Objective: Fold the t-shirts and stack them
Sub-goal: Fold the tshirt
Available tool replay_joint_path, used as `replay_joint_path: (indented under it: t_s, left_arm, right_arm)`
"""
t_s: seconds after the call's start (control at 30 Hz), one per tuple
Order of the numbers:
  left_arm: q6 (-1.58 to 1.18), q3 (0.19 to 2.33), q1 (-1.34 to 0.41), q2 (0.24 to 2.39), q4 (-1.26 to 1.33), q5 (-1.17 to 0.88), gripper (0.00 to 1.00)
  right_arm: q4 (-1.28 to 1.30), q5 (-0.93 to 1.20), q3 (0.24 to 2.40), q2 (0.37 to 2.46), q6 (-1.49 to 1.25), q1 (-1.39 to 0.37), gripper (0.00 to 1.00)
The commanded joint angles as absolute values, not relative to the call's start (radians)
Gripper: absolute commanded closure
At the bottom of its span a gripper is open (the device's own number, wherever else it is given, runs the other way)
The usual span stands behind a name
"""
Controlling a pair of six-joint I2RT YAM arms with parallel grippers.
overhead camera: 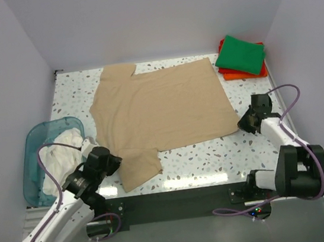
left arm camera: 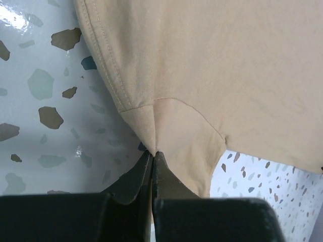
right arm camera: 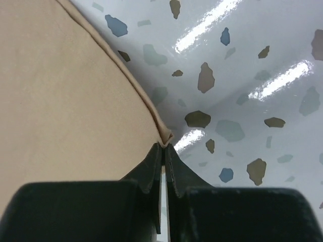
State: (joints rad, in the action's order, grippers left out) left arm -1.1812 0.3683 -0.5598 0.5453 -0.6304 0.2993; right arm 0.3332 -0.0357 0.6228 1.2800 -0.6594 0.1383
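The tan t-shirt [overhead camera: 160, 109] lies spread flat across the middle of the table. My left gripper [overhead camera: 115, 162] sits at the near left of the shirt, beside the near sleeve. In the left wrist view it [left arm camera: 153, 153] is shut on a pinch of the tan cloth [left arm camera: 227, 65] at a seam corner. My right gripper [overhead camera: 241, 123] is at the shirt's near right corner. In the right wrist view it [right arm camera: 165, 146] is shut on the hem edge of the tan t-shirt [right arm camera: 60, 101]. A folded green t-shirt [overhead camera: 240, 55] rests on an orange-red one [overhead camera: 236, 74] at the back right.
A translucent teal basket [overhead camera: 30, 144] stands at the left edge with a white t-shirt [overhead camera: 62, 155] bunched inside. White walls close in the table on three sides. The speckled tabletop [overhead camera: 214, 156] shows in front of the shirt.
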Motion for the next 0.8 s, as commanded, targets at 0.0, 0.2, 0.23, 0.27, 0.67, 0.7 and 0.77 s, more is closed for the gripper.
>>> replay_joint_path:
  t_s: [0.0, 0.2, 0.23, 0.27, 0.67, 0.7, 0.77]
  left_arm:
    - [-1.212, 0.394, -0.566, 0.482, -0.681, 0.287, 1.00]
    - [-1.203, 0.416, -0.568, 0.452, -0.681, 0.316, 1.00]
    - [-1.194, 0.429, -0.566, 0.469, -0.663, 0.325, 1.00]
    - [-1.186, 0.457, -0.568, 0.512, -0.651, 0.357, 1.00]
    - [-1.006, 0.736, -0.395, 1.000, -0.408, 0.295, 1.00]
    - [-0.990, 0.747, -0.349, 1.021, -0.379, 0.279, 1.00]
    - [-0.970, 0.788, -0.321, 1.092, -0.361, 0.262, 1.00]
  right_arm:
    - [0.413, -0.072, 0.624, 1.186, -0.627, 0.147, 1.00]
    - [0.451, -0.054, 0.652, 1.132, -0.611, 0.150, 1.00]
    - [0.449, -0.034, 0.658, 1.143, -0.607, 0.150, 1.00]
    - [0.454, -0.028, 0.684, 1.156, -0.604, 0.152, 1.00]
    - [0.439, 0.077, 0.971, 1.472, -0.609, 0.150, 1.00]
    - [0.439, 0.081, 0.989, 1.491, -0.614, 0.150, 1.00]
    - [0.439, 0.087, 1.044, 1.532, -0.618, 0.149, 1.00]
